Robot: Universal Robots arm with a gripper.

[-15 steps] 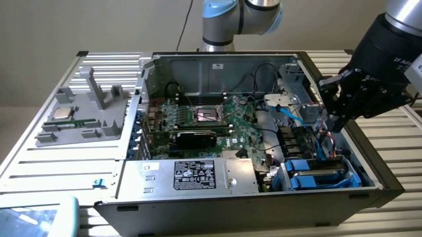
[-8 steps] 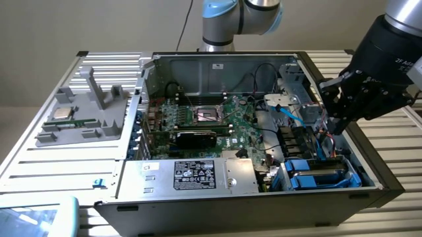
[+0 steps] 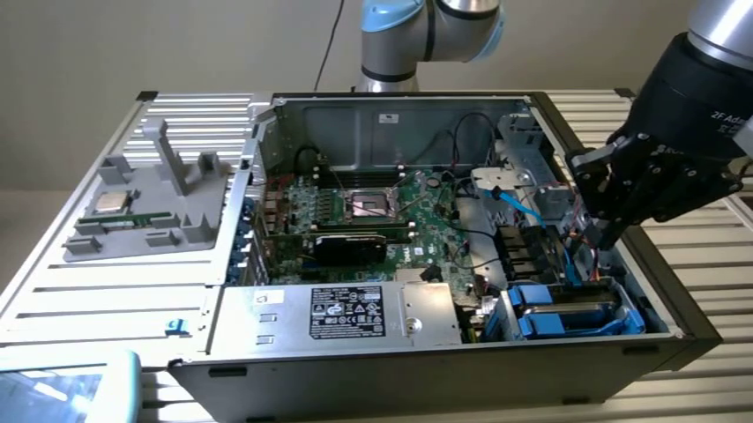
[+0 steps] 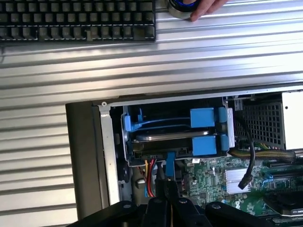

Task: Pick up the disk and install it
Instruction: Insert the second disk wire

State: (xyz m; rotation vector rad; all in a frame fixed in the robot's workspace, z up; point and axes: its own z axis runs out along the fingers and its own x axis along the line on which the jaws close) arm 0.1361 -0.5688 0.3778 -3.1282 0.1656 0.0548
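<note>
Two fingers of the gripper [image 4: 166, 196] stand pressed together, holding nothing, their tips pointing at the blue cable plug [image 4: 169, 163] just below the drive bay. In the exterior view the gripper [image 3: 606, 236] hangs over the open computer case [image 3: 212, 361] on the exterior view's right, above the red, yellow and black wires [image 4: 149, 182]. The disk [image 3: 573, 310] sits seated in its blue carrier in the drive cage at the case's front corner, just beside the fingertips but apart from them. Next to it lies the silver box with the black label [image 3: 353, 313], and the motherboard [image 3: 376, 207] fills the case's middle. Outside the case, a grey fixture [image 3: 147, 207] carries a small square chip [image 3: 112, 201]. The wrist view takes in a keyboard [image 4: 78, 19] and a person's fingertips [image 4: 206, 7] on a round object.
</note>
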